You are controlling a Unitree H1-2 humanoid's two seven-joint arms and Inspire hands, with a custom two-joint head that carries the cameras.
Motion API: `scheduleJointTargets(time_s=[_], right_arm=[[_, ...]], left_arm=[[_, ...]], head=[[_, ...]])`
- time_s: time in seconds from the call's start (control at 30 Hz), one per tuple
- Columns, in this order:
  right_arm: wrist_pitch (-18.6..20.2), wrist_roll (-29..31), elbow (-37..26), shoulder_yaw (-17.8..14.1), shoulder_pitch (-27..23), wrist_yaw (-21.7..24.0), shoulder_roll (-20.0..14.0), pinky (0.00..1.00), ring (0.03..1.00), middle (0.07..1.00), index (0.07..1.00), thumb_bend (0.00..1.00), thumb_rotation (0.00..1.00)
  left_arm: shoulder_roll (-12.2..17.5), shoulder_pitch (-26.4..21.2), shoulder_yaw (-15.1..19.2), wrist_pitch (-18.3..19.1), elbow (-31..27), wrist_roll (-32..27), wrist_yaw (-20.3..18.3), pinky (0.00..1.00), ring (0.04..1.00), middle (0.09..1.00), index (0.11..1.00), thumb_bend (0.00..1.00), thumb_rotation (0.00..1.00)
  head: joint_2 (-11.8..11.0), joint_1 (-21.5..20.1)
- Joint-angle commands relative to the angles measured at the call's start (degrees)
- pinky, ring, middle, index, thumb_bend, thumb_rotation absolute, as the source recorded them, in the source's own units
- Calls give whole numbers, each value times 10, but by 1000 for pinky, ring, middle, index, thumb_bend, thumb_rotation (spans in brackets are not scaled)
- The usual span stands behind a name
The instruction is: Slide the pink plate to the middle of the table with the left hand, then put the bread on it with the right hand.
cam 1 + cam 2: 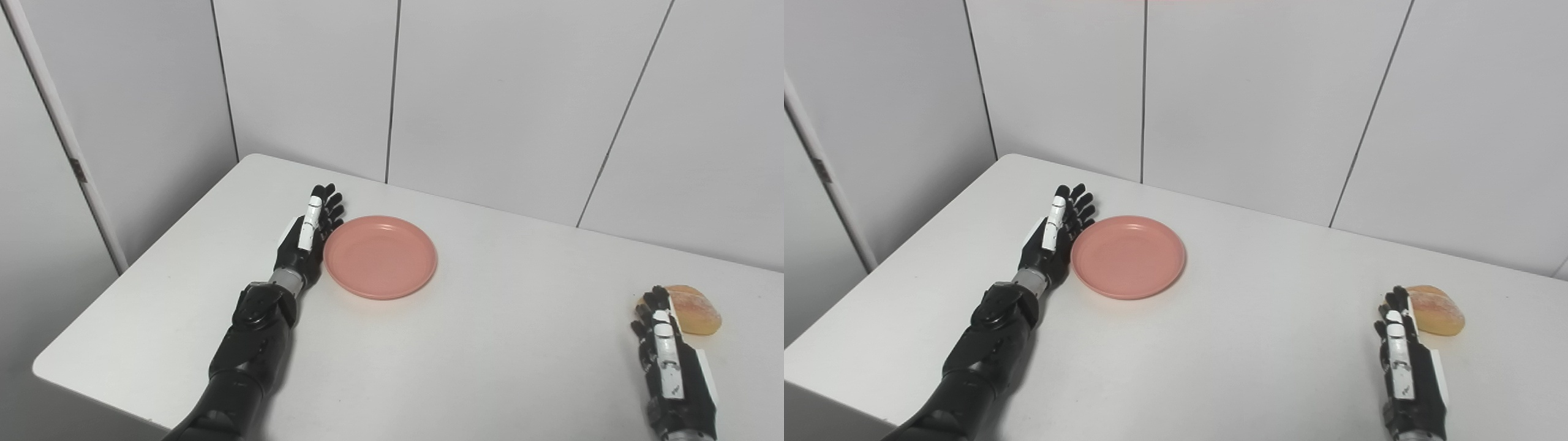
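Left hand (309,236) open, fingers extended, edge-on against left rim of pink plate (380,256) on white surface (490,343). Right hand (670,361) open at near right, fingertips beside bread (695,309), contact unclear

Both the left hand (309,236) and right hand (670,361) are glossy black with white finger plates, the left wrist ringed by a grey metal collar.

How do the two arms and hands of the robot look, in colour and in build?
Both are mostly black. The left hand has black fingers, one with white plates along its back, and a grey metal ring at the wrist. Its forearm is glossy black with rounded joint housings. The right hand is also black, with white plates on the finger backs and white trim along its side. No loose cables or sleeves show.
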Motion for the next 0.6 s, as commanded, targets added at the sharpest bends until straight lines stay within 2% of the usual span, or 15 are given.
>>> scheduleJointTargets(time_s=[0.0, 0.57], right_arm=[[-20, 2, -3, 3, 5, -4, 12, 1000, 1000, 1000, 1000, 556, 921], [-6, -21, -6, 15, -2, -28, 38, 1000, 1000, 1000, 1000, 603, 889]], left_arm=[[-4, -7, -5, 2, -14, 4, 2, 904, 886, 900, 886, 689, 1000], [-11, 5, -24, 30, -48, 5, -8, 920, 895, 904, 893, 688, 1000]], head=[[1, -5], [17, -88]])
